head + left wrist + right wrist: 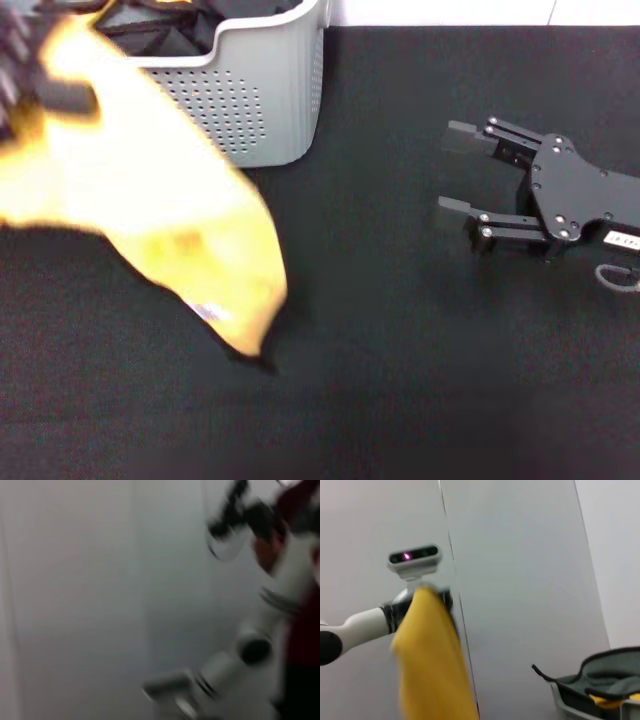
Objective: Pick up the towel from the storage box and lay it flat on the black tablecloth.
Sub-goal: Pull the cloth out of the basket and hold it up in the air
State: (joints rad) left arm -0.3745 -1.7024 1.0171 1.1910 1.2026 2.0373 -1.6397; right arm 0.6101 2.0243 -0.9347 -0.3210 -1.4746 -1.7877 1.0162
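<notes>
- Hanging from the left gripper [35,75], the towel [160,210] is pinched at its top edge; the fingers themselves are too blurred to make out beyond that hold.
- Below the gripper the towel's long axis runs down and toward the robot's right, its lowest corner touching or just above the black tablecloth [420,380].
- Behind the gripper stands the storage box [265,90], with dark fabric left inside; the towel is clear of its rim.
- Well apart on the far side, the right gripper [455,170] hovers above the tablecloth, fingers spread and empty.
- Spreading likely falls to the left arm, which is nearer.
</notes>
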